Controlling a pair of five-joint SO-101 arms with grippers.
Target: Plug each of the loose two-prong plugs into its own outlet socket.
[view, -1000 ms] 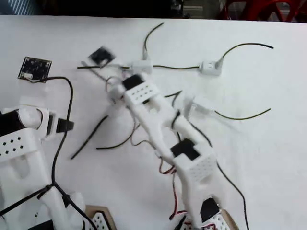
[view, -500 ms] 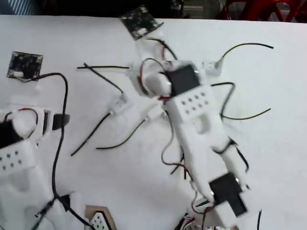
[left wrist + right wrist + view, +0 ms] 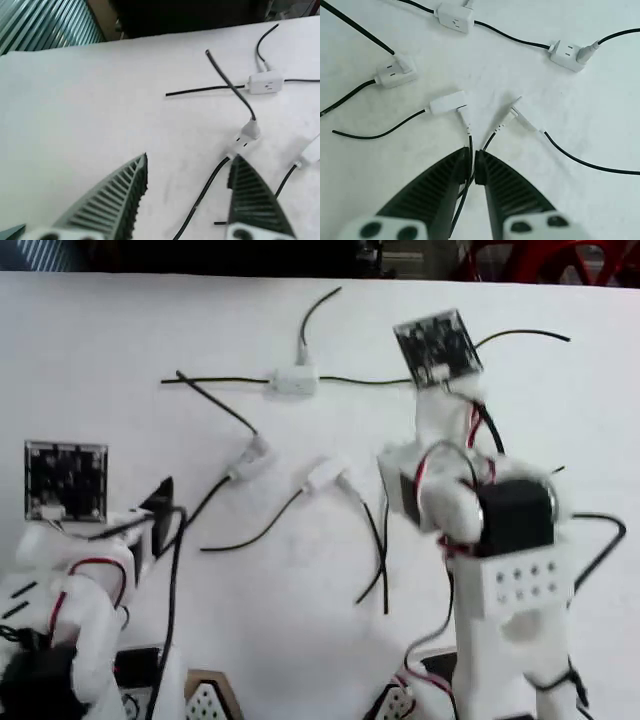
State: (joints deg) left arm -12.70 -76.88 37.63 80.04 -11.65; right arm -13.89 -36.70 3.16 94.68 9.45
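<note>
Plugs (image 3: pixel 447 104) seated in sockets (image 3: pixel 454 16); right arm (image 3: pixel 505 570) farther right than before (jaws together), left jaws apart.

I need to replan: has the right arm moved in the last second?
Yes. The right arm swung right, from beside the middle outlet to well right of it.

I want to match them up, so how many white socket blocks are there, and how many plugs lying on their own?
White socket blocks: 5
Plugs lying on their own: 0
Total: 5
</note>
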